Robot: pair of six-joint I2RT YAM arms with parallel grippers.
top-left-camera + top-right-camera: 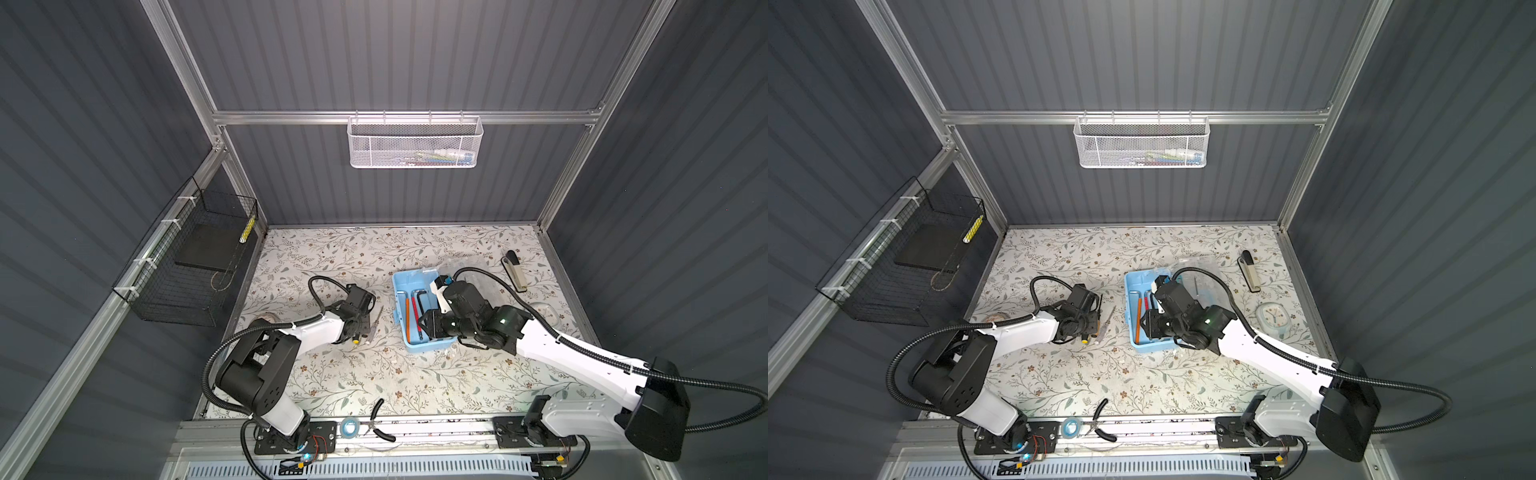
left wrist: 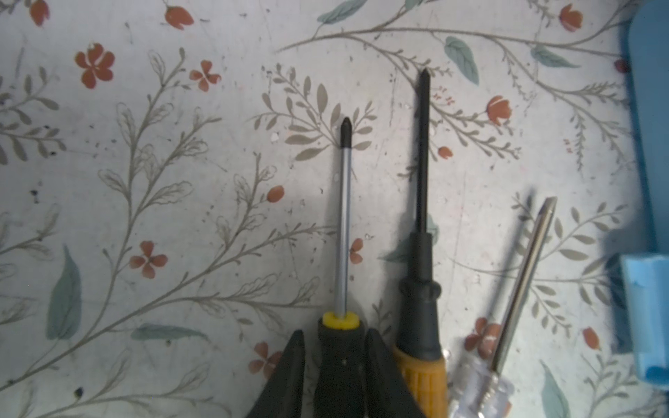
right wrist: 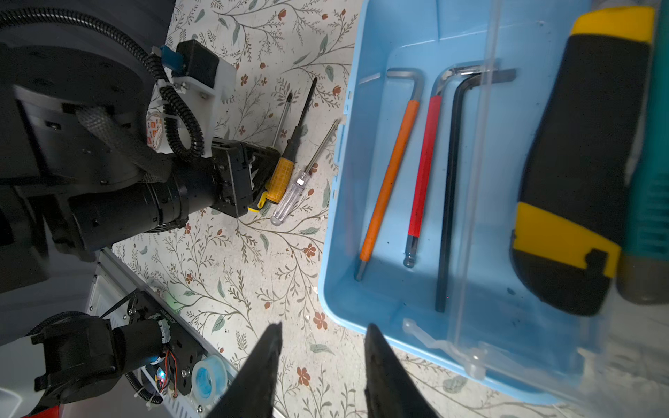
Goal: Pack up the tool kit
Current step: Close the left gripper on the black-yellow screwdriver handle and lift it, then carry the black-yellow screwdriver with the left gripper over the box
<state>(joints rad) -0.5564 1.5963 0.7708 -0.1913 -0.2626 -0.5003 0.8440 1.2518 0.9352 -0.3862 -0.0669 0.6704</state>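
The light blue tool box [image 1: 398, 291] [image 3: 336, 253] stands open mid-table with its clear lid [image 3: 481, 181] swung aside. Inside lie an orange hex key [image 3: 389, 181], a red hex key [image 3: 423, 170] and a black hex key [image 3: 449, 188]. Left of the box three screwdrivers lie side by side: black-and-yellow [image 2: 345, 224], orange-handled [image 2: 421, 271], clear-handled [image 2: 521, 286]. My left gripper [image 2: 336, 334] [image 1: 357, 332] is down on the table, jaws astride the black-and-yellow handle, one finger touching it and a slim gap at the other. My right gripper [image 3: 324, 327] [image 1: 424, 326] hovers open and empty by the box's near corner.
A black-and-yellow utility knife [image 3: 579, 163] and a teal tool show by the lid. Black pliers [image 1: 380, 419] and a blue tape roll [image 1: 350, 427] sit at the front rail. A cream-handled tool [image 1: 515, 272] and a small clock [image 1: 1272, 318] lie at the right. A wire basket [image 1: 187, 266] hangs on the left wall.
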